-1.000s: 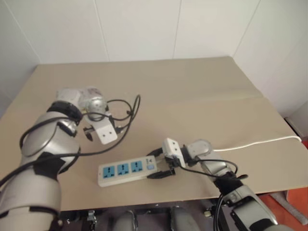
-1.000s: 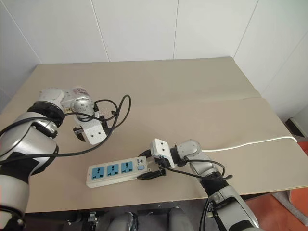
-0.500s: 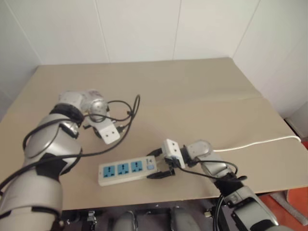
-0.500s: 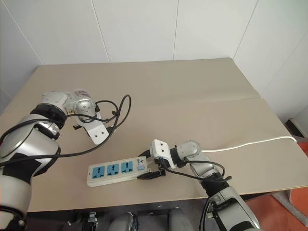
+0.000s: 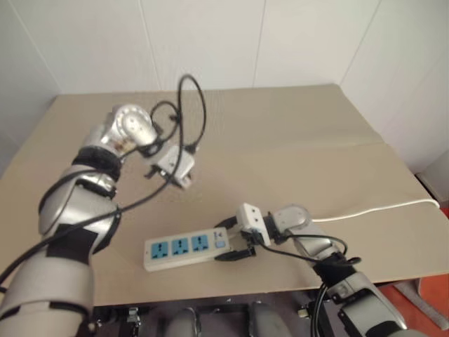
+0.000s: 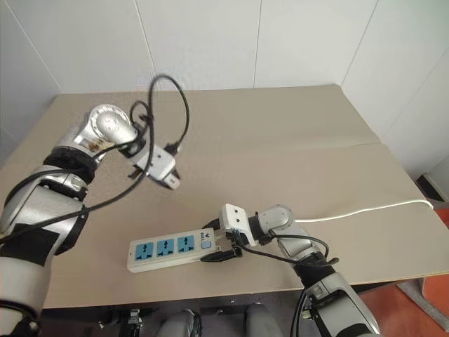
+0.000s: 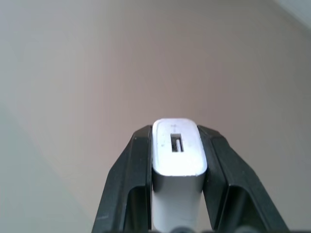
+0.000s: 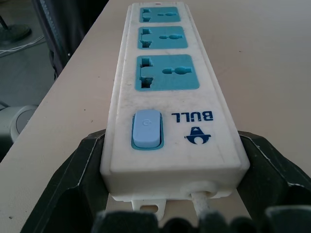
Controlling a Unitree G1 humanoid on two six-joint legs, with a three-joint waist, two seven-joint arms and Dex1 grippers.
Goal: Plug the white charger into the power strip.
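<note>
The white charger is clamped between my left gripper's black fingers, its slotted end facing the wrist camera. My left gripper hangs above the tan table, behind and a little left of the power strip. The strip lies near the table's front edge, three blue sockets facing up. My right gripper is shut on its switch end, one finger on each long side. A blue switch sits at that end.
The strip's thin white cord runs right across the table to its right edge. Black cables loop up from my left wrist. White walls stand behind the table, and the front edge lies just below the strip.
My left gripper has shut on the charger, lifted off the table and swung up and to the right with its wrist turned. The right gripper and the strip have stayed put.
</note>
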